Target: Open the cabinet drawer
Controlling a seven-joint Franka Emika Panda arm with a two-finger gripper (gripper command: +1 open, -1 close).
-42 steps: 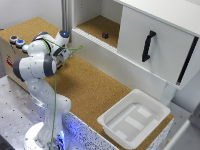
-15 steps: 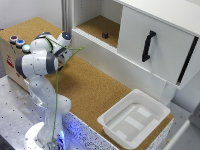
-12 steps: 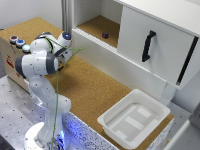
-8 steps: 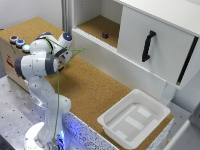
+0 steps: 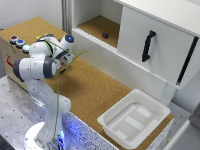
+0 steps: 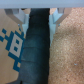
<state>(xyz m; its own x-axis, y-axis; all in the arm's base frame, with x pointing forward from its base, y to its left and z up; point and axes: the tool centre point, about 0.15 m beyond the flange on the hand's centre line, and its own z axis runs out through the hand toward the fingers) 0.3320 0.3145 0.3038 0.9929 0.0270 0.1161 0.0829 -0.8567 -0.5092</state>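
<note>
The white cabinet [image 5: 125,65] stands along the far side of the cork table. Its big white front panel [image 5: 160,40] carries a black vertical handle [image 5: 146,46]. To the exterior view's left of the panel is a cork-lined compartment [image 5: 92,25]. My gripper [image 5: 69,57] hangs low over the table at the exterior view's left, well away from the handle. In the wrist view the gripper [image 6: 40,20] is closed on a dark object, with pale fingers [image 6: 22,18] on either side of it.
A small dark object [image 5: 105,35] lies in the compartment. A shallow white plastic tray [image 5: 132,117] sits on the cork table [image 5: 90,90] at the near right corner. A box with coloured knobs [image 5: 17,41] stands behind the arm. A green cable runs along the arm.
</note>
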